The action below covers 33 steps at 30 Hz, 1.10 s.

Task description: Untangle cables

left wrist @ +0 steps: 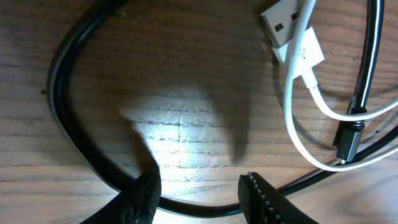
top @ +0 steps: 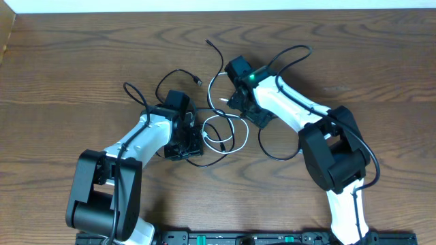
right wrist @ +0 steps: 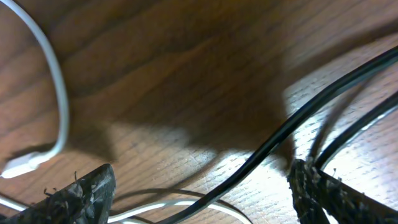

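Observation:
The cables lie tangled mid-table between the two arms. A white cable (top: 235, 121) lies in loops, and thin black cables (top: 160, 85) spread out to the left and back. My left gripper (top: 189, 139) is down at the left of the tangle. Its jaws (left wrist: 198, 186) are partly open, and a black cable (left wrist: 68, 93) runs across the table between the fingertips. A white cable (left wrist: 298, 124) with its USB plug (left wrist: 283, 22) lies just ahead. My right gripper (top: 235, 102) stands over the tangle's far side. It is wide open (right wrist: 202, 193) around a black cable (right wrist: 280, 134) and a white cable (right wrist: 59, 93).
A small black plug (left wrist: 348, 140) rests beside the white loops. Another black cable (top: 272, 146) curves under the right arm. A second black strand (right wrist: 360, 127) runs by the right finger. A cardboard edge (top: 7, 30) sits at the far left corner. The arms' mounting rail (top: 225, 238) borders the near edge.

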Each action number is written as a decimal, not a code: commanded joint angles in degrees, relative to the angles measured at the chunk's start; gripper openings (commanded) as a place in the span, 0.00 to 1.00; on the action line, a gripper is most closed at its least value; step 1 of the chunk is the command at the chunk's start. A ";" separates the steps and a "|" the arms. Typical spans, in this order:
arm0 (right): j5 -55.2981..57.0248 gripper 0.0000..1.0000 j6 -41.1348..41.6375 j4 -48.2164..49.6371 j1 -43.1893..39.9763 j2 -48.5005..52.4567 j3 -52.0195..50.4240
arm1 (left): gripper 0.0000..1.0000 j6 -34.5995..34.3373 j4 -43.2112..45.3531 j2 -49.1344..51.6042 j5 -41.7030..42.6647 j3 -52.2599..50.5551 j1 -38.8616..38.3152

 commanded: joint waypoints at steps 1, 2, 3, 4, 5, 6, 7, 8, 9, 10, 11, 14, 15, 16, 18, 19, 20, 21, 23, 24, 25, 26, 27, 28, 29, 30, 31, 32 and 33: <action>0.76 0.82 1.16 -0.02 0.63 1.09 -0.28 | 0.46 0.13 -0.15 0.39 -0.79 -1.38 -0.13; 0.74 0.79 1.16 -0.02 0.66 1.09 -0.28 | 0.46 0.13 -0.15 0.39 -0.79 -1.38 -0.13; 0.74 0.75 1.18 -0.02 0.68 1.09 -0.28 | 0.46 0.13 -0.15 0.39 -0.76 -1.38 -0.13; 0.74 0.70 1.18 -0.04 0.70 1.09 -0.28 | 0.46 0.13 -0.15 0.39 -0.76 -1.38 -0.13; 0.74 0.63 1.18 -0.15 0.68 1.09 -0.28 | 0.46 0.13 -0.15 0.39 -0.76 -1.38 -0.13; 0.76 0.57 1.18 -0.31 0.68 1.09 -0.28 | 0.46 0.13 -0.15 0.39 -0.76 -1.38 -0.13; 0.74 0.53 1.20 -0.50 0.68 1.09 -0.28 | 0.46 0.13 -0.15 0.39 -0.76 -1.38 -0.13; 0.74 0.49 1.20 -0.72 0.68 1.09 -0.28 | 0.46 0.13 -0.15 0.39 -0.76 -1.38 -0.13; 0.76 0.45 1.20 -1.09 0.68 1.09 -0.28 | 0.46 0.13 -0.15 0.39 -0.76 -1.38 -0.13; 0.81 0.41 1.44 -1.44 0.68 1.09 -0.28 | 0.46 0.13 -0.15 0.39 -0.76 -1.38 -0.13; 0.81 0.41 1.81 -1.81 0.68 1.09 -0.28 | 0.46 0.13 -0.17 0.39 -0.76 -1.38 -0.13; 0.90 0.33 1.81 -2.82 0.70 1.09 -0.31 | 0.46 0.13 -0.17 0.39 -0.76 -1.38 -0.13; 0.90 0.29 1.84 -3.19 0.70 1.09 -0.31 | 0.46 0.13 -0.17 0.39 -0.76 -1.38 -0.13; 0.92 0.26 1.88 -3.69 0.70 1.09 -0.31 | 0.46 0.13 -0.17 0.39 -0.76 -1.38 -0.13; 0.92 0.22 2.34 -4.37 0.70 1.09 -0.42 | 0.46 0.13 -0.17 0.39 -0.76 -1.38 -0.13; 0.90 0.21 2.54 -4.42 0.70 1.09 -0.55 | 0.46 0.13 -0.17 0.39 -0.76 -1.38 -0.13; 0.92 0.21 2.82 -4.37 0.70 1.09 -0.85 | 0.46 0.13 -0.17 0.39 -0.76 -1.38 -0.13; 0.92 0.20 3.28 -4.37 0.68 1.11 -1.18 | 0.46 0.13 -0.17 0.39 -0.76 -1.38 -0.13; 0.92 0.17 4.59 -4.26 0.68 1.09 -2.27 | 0.46 0.11 -0.20 0.39 -0.76 -1.38 -0.13; 0.90 0.15 5.14 -4.13 0.68 1.09 -2.91 | 0.46 0.13 -0.22 0.39 -0.76 -1.38 -0.13; 0.90 0.08 5.55 -4.00 0.68 1.11 -3.50 | 0.46 0.13 -0.22 0.39 -0.76 -1.38 -0.13; 0.90 0.01 5.64 -3.87 0.70 1.09 -4.17 | 0.46 0.13 -0.20 0.39 -0.76 -1.38 -0.13; 0.90 0.01 5.64 -3.89 0.68 1.11 -4.55 | 0.46 0.13 -0.20 0.39 -0.76 -1.38 -0.13; 0.92 0.01 5.51 -3.96 0.68 1.11 -4.83 | 0.46 0.13 -0.20 0.39 -0.76 -1.38 -0.13; 0.92 0.01 4.46 -4.15 0.68 1.09 -4.83 | 0.46 0.13 -0.17 0.39 -0.76 -1.38 -0.13; 0.90 0.01 3.26 -4.13 0.68 1.09 -4.81 | 0.46 0.13 -0.17 0.39 -0.76 -1.38 -0.13; 0.90 0.01 1.88 -4.13 0.68 1.05 -4.79 | 0.46 0.13 -0.17 0.39 -0.76 -1.38 -0.13; 0.90 0.01 0.07 -4.13 0.61 0.94 -4.70 | 0.46 0.13 -0.17 0.39 -0.76 -1.38 -0.13; 0.90 0.01 -1.62 -4.15 0.52 0.87 -4.55 | 0.46 0.13 -0.17 0.39 -0.76 -1.38 -0.13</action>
